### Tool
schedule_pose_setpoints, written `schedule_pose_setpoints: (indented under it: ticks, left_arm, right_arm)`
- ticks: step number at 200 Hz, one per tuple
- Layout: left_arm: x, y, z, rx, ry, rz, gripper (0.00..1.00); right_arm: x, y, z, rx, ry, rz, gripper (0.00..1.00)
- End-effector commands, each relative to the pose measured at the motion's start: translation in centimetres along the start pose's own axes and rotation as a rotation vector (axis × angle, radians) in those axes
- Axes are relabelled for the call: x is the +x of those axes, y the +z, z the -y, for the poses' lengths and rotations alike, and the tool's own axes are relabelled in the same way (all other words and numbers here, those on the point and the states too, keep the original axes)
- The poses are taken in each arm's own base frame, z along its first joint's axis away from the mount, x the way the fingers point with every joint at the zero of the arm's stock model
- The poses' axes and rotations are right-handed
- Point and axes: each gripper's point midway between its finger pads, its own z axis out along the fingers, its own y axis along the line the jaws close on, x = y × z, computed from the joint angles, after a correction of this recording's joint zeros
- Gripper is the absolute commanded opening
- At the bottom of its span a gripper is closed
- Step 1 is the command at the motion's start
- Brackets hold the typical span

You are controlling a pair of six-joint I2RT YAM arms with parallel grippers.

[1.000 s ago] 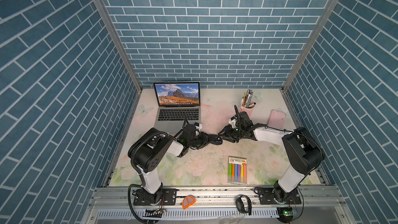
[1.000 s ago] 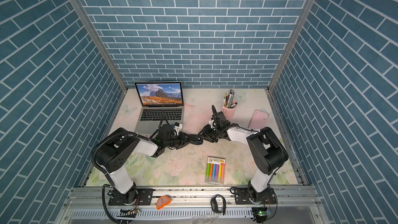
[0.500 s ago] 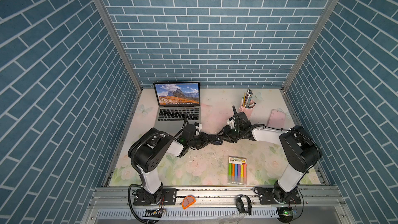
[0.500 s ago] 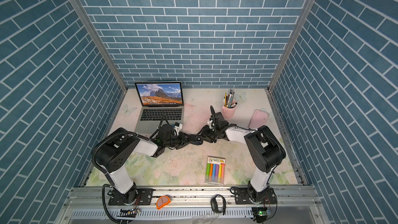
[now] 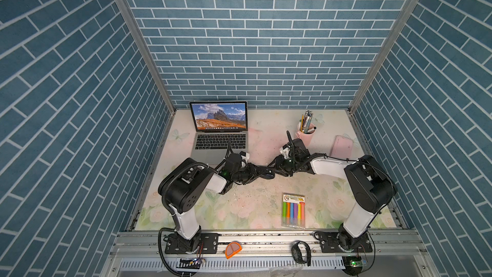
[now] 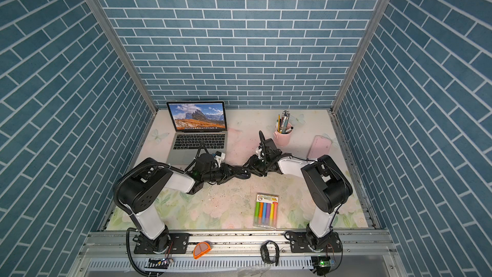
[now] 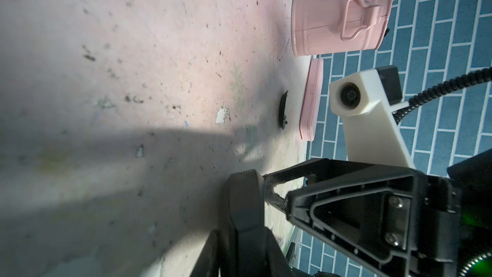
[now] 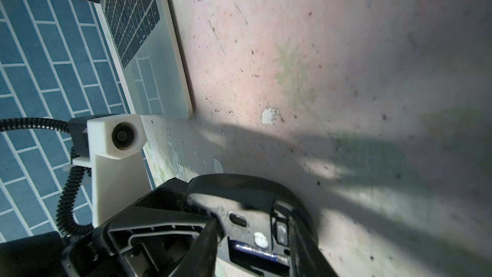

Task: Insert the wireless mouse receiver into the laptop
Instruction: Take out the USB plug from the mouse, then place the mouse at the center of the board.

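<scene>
The open silver laptop (image 5: 219,142) (image 6: 199,142) stands at the back left of the table; its front corner shows in the right wrist view (image 8: 157,62). At mid-table my left gripper (image 5: 262,175) (image 7: 245,257) is shut on the black mouse (image 7: 245,201), whose opened underside (image 8: 234,209) faces my right gripper (image 5: 275,169) (image 8: 253,225). The right fingers (image 8: 207,238) stand apart on either side of the battery bay. A small dark stub in a slot beside that bay (image 8: 281,232) looks like the wireless mouse receiver; I cannot be sure.
A loose black cover piece (image 7: 283,110) lies on the mat. A pink pen cup (image 5: 306,135) and a flat pink slab (image 5: 343,146) sit at the back right. A pack of highlighters (image 5: 292,210) lies in front.
My right gripper has barely moved. The left arm has stayed where it was.
</scene>
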Motion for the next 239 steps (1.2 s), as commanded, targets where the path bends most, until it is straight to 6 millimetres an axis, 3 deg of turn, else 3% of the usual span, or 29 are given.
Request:
schedule_pose_setpoints:
  ticks: [1,19,67,87,120,186,239]
  left_arm:
    - [0.0,0.2,0.6,0.037,0.020,-0.005,0.03]
    - [0.1,0.2,0.9,0.045,0.015,-0.010,0.03]
    - [0.1,0.0,0.9,0.028,0.027,-0.011,0.03]
    - [0.0,0.0,0.7,0.024,0.027,-0.008,0.03]
    - [0.1,0.0,0.4,0.016,0.025,-0.009,0.03]
    - [0.4,-0.2,0.0,0.003,0.028,-0.016,0.03]
    - [1.2,-0.7,-0.9,-0.019,0.020,-0.033,0.03]
  right_arm:
    - [0.9,0.7,-1.3,-0.075,0.030,-0.044,0.45]
    - [0.8,0.0,-2.6,-0.141,0.044,-0.043,0.45]
    - [0.0,-4.0,-9.0,-0.294,-0.065,-0.018,0.45]
    - [0.2,-5.6,-9.9,-0.267,-0.122,0.001,0.45]
    - [0.1,-6.8,-8.1,-0.158,-0.136,0.058,0.45]
    - [-0.4,-5.8,-1.0,0.183,-0.171,0.066,0.40]
    - [-1.8,-4.5,1.8,0.364,-0.243,0.016,0.34]
